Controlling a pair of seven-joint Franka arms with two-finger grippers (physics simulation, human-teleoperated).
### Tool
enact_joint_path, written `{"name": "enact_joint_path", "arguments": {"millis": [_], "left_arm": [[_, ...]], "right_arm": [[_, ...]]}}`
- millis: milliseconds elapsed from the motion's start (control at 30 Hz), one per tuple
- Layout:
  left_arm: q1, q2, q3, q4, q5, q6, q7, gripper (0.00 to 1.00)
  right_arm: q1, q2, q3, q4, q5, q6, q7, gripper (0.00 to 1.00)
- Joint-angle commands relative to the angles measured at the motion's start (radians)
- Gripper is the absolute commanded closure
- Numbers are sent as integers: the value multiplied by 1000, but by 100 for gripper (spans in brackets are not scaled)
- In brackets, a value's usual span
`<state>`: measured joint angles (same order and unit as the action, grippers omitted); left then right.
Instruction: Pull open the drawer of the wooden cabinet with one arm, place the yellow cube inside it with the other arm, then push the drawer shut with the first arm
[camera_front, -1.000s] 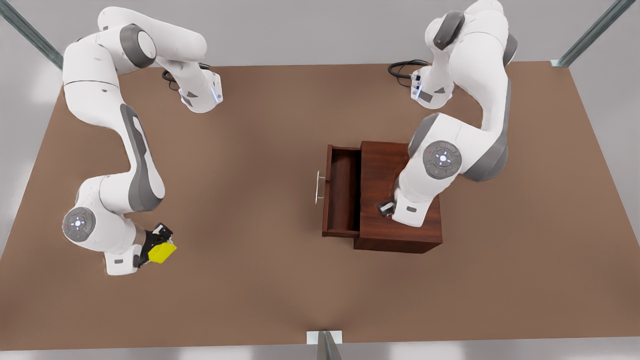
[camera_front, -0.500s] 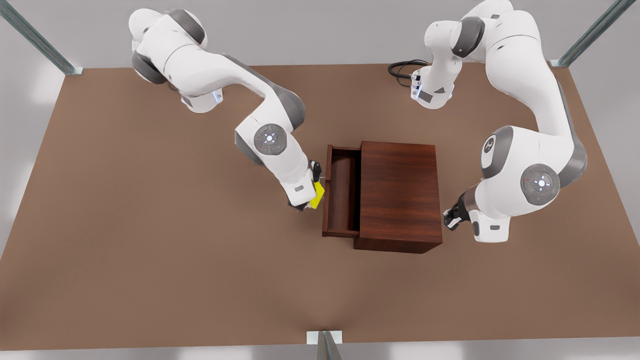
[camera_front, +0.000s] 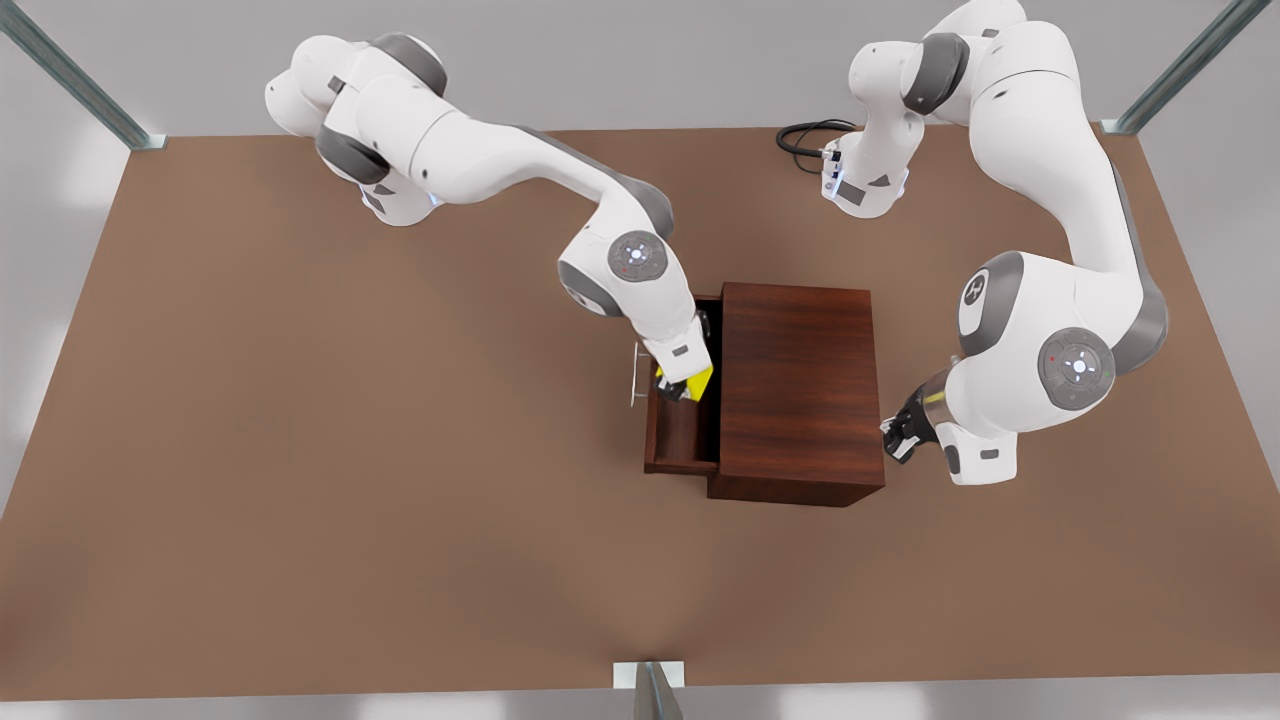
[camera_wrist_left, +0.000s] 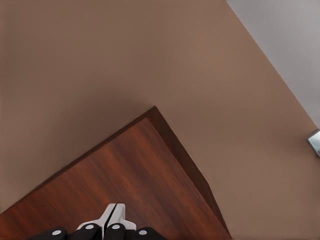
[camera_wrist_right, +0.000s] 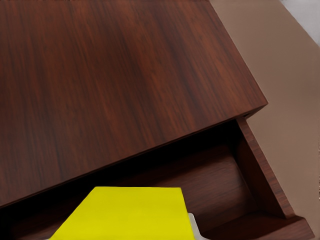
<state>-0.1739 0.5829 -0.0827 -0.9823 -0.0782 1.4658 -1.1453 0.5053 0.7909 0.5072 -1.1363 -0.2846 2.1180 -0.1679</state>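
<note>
On the front view's left, one white arm reaches in from the tabletop's (camera_front: 300, 450) far edge, and its right pincer (camera_front: 683, 386) hangs over the pulled-out drawer of dark reddish-brown wood (camera_front: 680, 440), clamped on the small bright yellow cube (camera_front: 697, 381). The right wrist view shows that cube (camera_wrist_right: 127, 212) low in front of the camera, with the drawer's floor (camera_wrist_right: 200, 180) directly beyond it; so the drop runs straight down, the tray's long axis lying parallel to the cabinet's front. The thin silver bar handle (camera_front: 637, 374) sits just outside the pincer, toward the tabletop's open side.

The boxy dark wooden cabinet (camera_front: 800, 380) stands next. At its back face, on the front view's right, the left pincer (camera_front: 897, 436) waits, fingers (camera_wrist_left: 111, 216) pressed together on nothing.
</note>
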Motion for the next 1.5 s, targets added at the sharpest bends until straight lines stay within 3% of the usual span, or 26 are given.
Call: {"name": "enact_joint_path", "arguments": {"millis": [0,33,200,300,400,467,500,533,767,933,1033,1133,1467], "left_arm": [[1,-2,0,1,0,1,-85,79],[-1,0,0,1,0,1,-85,79],[-3,0,-8,1,0,1,-91,79],[-148,0,-12,2,-29,37,-361,79],[-357,-2,-11,2,-75,235,-812,79],[-424,18,-6,-1,-109,378,-1008,79],[-479,46,-5,-6,-106,424,-1067,79],[-521,78,-3,-9,-80,472,-1108,79],[-567,181,-3,-122,74,533,-1136,79],[-561,176,-3,-253,117,515,-1022,79],[-558,172,-2,-256,117,493,-965,79],[-544,160,1,-256,115,456,-919,79],[-481,106,-2,-343,110,426,-815,79]], "right_arm": [[1,5,1,0,-24,43,96,35],[7,10,1,0,-31,63,99,0],[-47,-7,10,-2,-33,36,88,0],[-359,-172,154,-2,-31,-260,231,0],[-660,-343,145,-46,-34,-458,323,0],[-564,-481,-146,-143,42,-466,301,0],[-469,-580,-357,-282,192,-426,237,0],[-472,-642,-371,-398,205,-368,211,0],[-479,-547,-369,-280,231,-386,212,0],[-475,-519,-369,-266,234,-395,218,0],[-481,-519,-366,-255,234,-395,215,0],[-482,-415,-372,-74,225,-386,209,0],[-481,-410,-384,-80,228,-394,176,0]]}}
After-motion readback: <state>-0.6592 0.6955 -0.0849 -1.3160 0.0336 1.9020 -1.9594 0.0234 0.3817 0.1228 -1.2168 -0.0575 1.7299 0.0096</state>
